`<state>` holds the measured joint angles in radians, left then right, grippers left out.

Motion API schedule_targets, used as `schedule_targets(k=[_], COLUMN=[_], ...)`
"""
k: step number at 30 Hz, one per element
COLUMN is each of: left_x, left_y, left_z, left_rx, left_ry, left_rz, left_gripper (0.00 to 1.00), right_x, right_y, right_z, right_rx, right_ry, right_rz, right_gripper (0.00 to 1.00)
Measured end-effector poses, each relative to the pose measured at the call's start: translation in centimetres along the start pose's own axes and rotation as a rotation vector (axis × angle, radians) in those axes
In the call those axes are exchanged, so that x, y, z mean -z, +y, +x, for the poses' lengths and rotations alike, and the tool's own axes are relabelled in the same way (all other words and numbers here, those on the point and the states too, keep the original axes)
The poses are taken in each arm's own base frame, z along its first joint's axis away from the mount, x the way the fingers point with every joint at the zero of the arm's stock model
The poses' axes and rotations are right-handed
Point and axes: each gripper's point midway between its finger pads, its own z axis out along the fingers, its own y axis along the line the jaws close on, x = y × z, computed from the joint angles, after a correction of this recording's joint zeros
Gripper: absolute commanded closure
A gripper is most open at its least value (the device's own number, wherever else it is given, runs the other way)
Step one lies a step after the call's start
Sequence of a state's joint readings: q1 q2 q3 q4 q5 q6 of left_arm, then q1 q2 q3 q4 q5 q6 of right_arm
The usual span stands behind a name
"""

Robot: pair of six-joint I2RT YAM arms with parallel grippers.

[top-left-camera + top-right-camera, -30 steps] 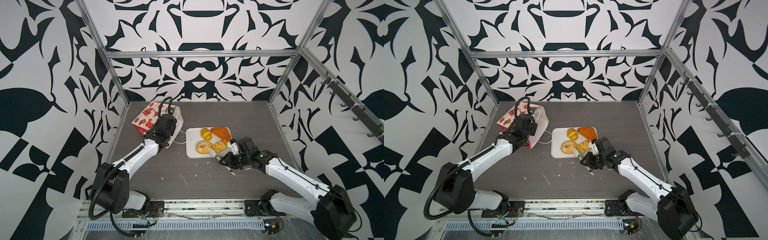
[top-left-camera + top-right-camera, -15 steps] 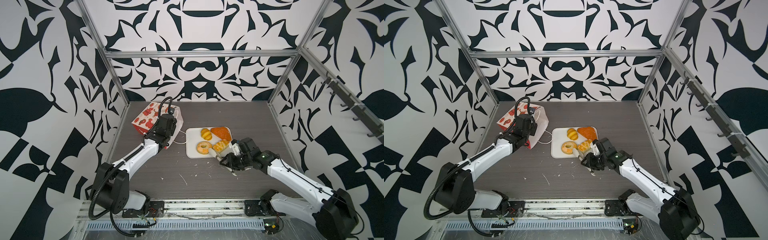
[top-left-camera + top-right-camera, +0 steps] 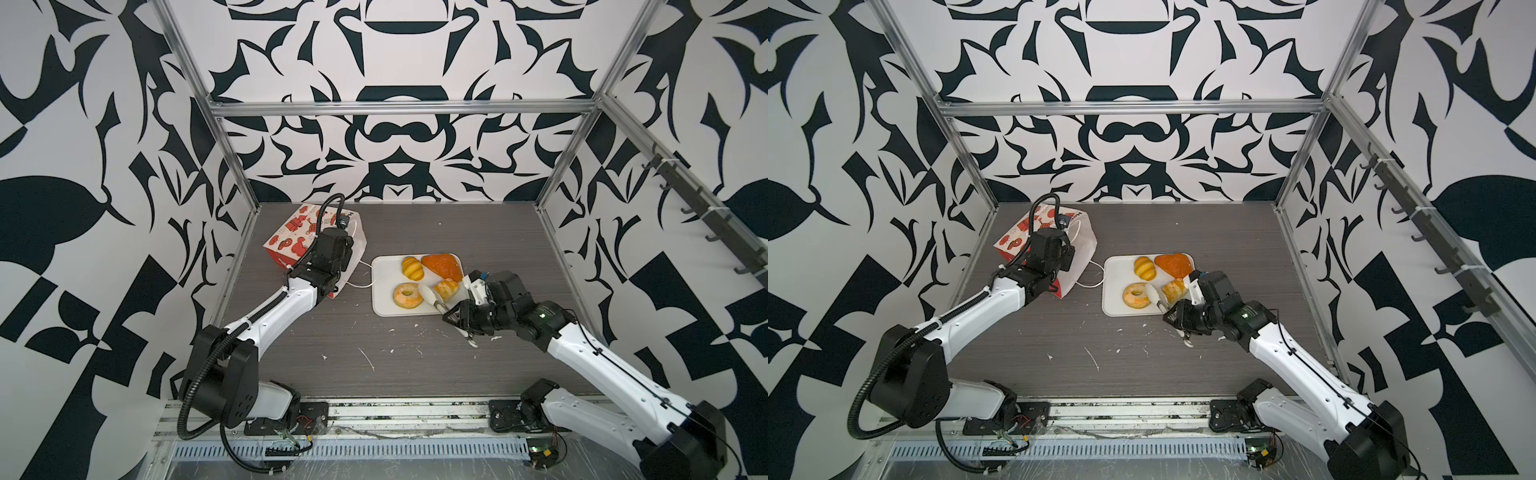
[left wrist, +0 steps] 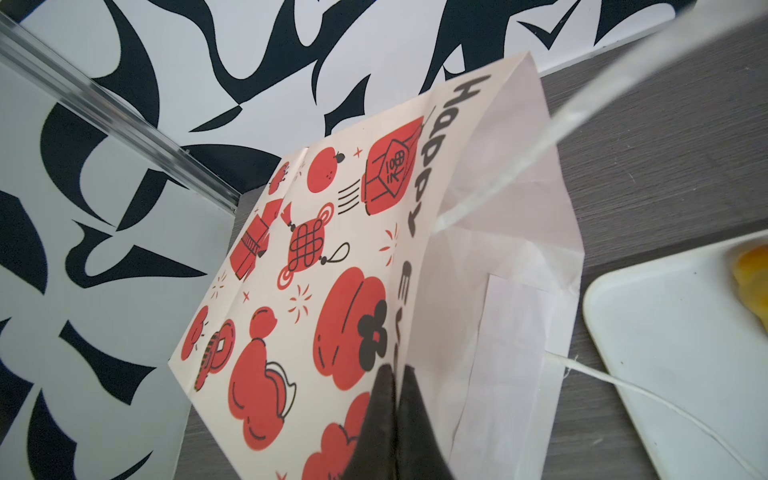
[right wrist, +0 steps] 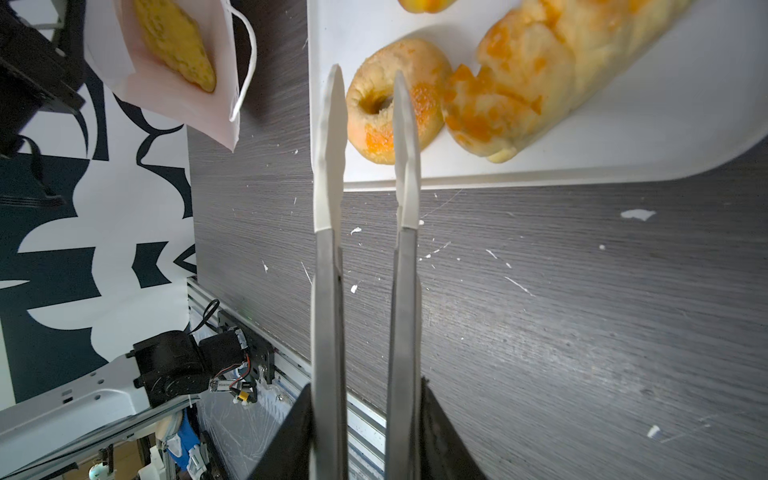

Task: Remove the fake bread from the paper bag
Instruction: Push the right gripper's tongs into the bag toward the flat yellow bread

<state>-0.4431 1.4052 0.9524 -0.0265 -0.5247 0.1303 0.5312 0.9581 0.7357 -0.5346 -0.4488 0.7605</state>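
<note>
My left gripper [image 4: 397,370] pinches the paper bag [image 4: 332,249]; right gripper [image 5: 365,384] clamps spread tongs [image 5: 328,291]. Bread [image 5: 174,45] inside, nine o'clock of the tray [image 3: 384,274], looks light and squashy; I'd nip it mid-body.

Both top views look down from high at the front, across the whole tabletop [image 3: 415,374] toward the back wall [image 3: 395,145]. My left wrist camera sits close against the paper bag [image 4: 332,291]. My right looks along the tongs [image 5: 328,270] to the tray [image 5: 623,137], shared by both wrist views.
</note>
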Motion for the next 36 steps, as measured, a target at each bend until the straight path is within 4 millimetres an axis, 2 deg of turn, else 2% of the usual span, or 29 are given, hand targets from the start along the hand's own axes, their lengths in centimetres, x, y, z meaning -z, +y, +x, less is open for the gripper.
schedule_targets(k=[6, 12, 19, 25, 30, 36], left_x=[0.1, 0.6, 1.2, 1.9, 2.6, 4.1], left_y=[-0.9, -1.4, -1.6, -1.9, -2.7, -3.1], left_z=[-0.2, -0.7, -1.0, -1.5, -1.4, -1.7], left_rx=[0.001, 0.002, -0.018, -0.032, -0.041, -0.065], left_ry=[-0.010, -0.029, -0.043, -0.064, -0.082, -0.111], left_rz=[0.054, 0.094, 0.125, 0.159, 0.215, 0.276], left_gripper=[1.00, 1.00, 1.00, 1.00, 1.00, 1.00], right_x=[0.0, -2.4, -8.1, -13.2, -16.8, -20.3], right_y=[1.3, 4.4, 10.7, 13.6, 14.6, 14.0], right_z=[-0.8, -2.4, -4.5, -6.6, -8.6, -9.7], right_rx=[0.027, 0.104, 0.234, 0.269, 0.276, 0.262], right_ry=[-0.026, -0.015, 0.033, 0.066, 0.073, 0.090], right_rz=[-0.055, -0.127, -0.257, -0.315, -0.331, -0.302], right_gripper=[0.65, 0.66, 0.67, 0.67, 0.67, 0.66])
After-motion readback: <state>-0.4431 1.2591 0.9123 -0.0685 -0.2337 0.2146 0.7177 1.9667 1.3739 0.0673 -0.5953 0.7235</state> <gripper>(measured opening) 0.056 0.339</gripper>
